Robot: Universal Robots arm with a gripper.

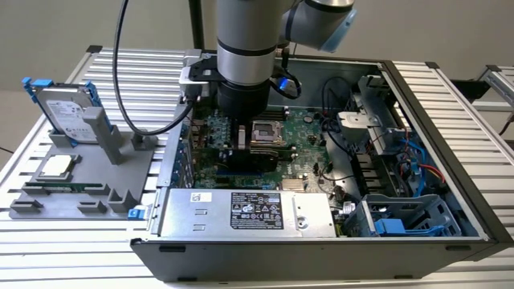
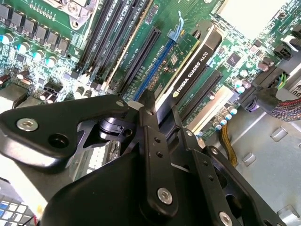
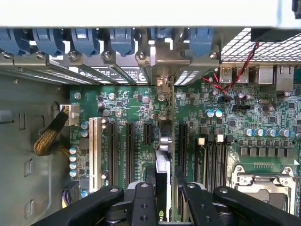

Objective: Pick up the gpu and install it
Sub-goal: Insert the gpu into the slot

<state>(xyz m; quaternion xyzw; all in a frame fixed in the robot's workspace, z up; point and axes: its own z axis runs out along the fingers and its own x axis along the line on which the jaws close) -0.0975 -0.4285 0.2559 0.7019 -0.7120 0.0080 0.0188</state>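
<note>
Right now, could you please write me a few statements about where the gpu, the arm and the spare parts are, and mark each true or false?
1. The gpu stands on edge between the fingers over the motherboard. True.
2. The gripper hangs outside the computer case. False: it is down inside the open case.
3. The hard drive stands on the grey holder outside the case. True.
4. The gpu lies flat on the holder. False: it is inside the case, at the gripper.
</note>
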